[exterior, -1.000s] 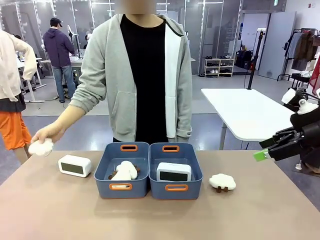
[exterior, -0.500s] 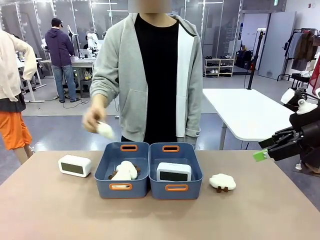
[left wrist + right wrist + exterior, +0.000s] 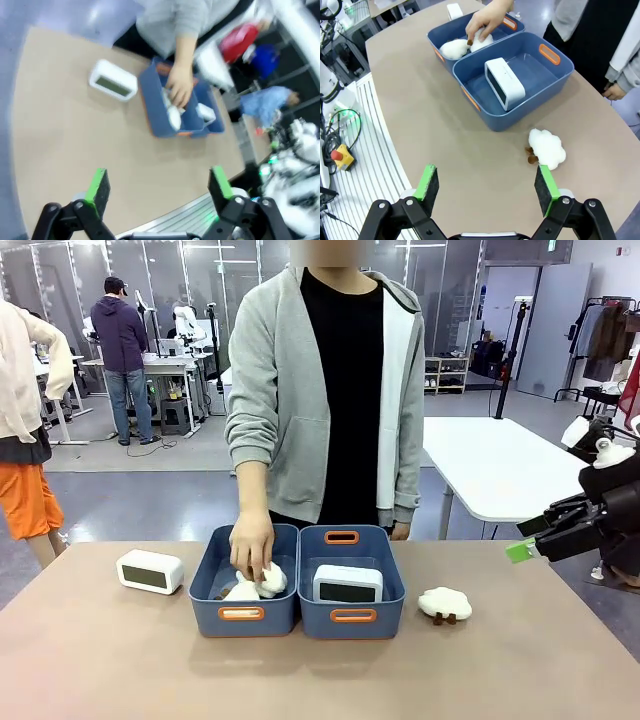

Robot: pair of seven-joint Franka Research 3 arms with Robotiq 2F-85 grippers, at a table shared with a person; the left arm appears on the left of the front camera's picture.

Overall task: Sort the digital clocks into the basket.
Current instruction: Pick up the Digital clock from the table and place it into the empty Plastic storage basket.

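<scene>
One white digital clock [image 3: 150, 571] stands on the table left of the two blue bins, also visible as the clock [image 3: 113, 80] and the clock [image 3: 454, 10]. A second clock [image 3: 348, 583] sits upright inside the right-hand basket [image 3: 352, 616]; the right wrist view shows this clock [image 3: 505, 83] in the basket [image 3: 485, 112]. My right gripper [image 3: 530, 538] hovers open off the table's right edge, and its own view shows the gripper [image 3: 486, 183] holding nothing. My left gripper [image 3: 159, 184] is open and high above the near table edge.
The person's hand [image 3: 250, 545] is inside the left bin [image 3: 242, 615], pressing a plush sheep [image 3: 270, 580] onto another one. A further plush sheep [image 3: 445, 604] lies on the table right of the bins. The person stands at the far edge.
The person's hand carried a plush sheep from the table's far left, over the edge, down into the left bin. My left arm has started to move; my right arm has not moved.
</scene>
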